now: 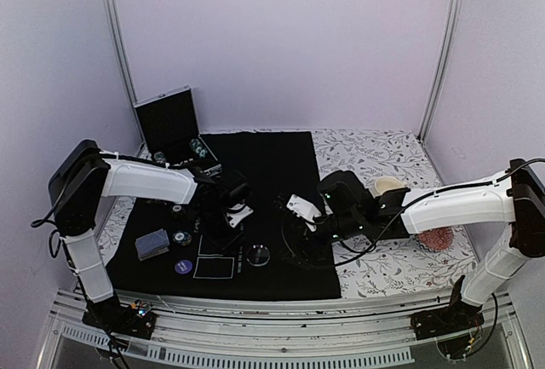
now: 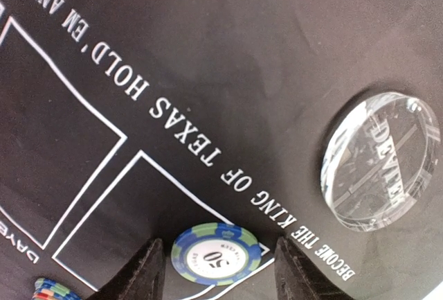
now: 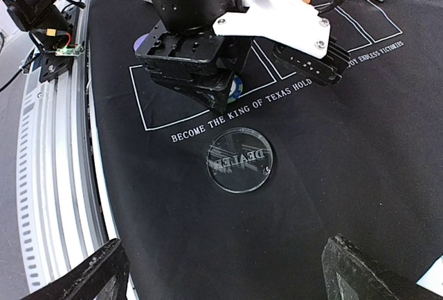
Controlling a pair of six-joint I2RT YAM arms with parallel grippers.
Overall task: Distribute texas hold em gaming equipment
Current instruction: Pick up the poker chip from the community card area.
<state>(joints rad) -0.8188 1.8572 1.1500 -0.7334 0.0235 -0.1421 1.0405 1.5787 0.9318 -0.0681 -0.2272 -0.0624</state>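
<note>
A blue-and-green striped poker chip (image 2: 218,253) marked 50 lies flat on the black Texas Hold'em mat (image 2: 228,50), on the corner of a white printed box. My left gripper (image 2: 220,276) is open, its fingers (image 2: 138,276) on either side of the chip with small gaps. In the right wrist view the left gripper (image 3: 220,91) stands low over that chip (image 3: 237,89). The clear dealer disc (image 3: 239,159) lies just in front of it. My right gripper (image 3: 225,279) hangs wide open and empty above the mat. A card deck (image 1: 152,244) and a purple-blue disc (image 1: 183,267) lie at the mat's left.
An open black case (image 1: 168,122) stands at the back left. A cream cup (image 1: 389,186) and a reddish dish (image 1: 438,239) sit on the floral cloth to the right. A small stack of chips (image 2: 52,289) lies beside the left fingers. A metal rail (image 3: 48,140) runs along the near edge.
</note>
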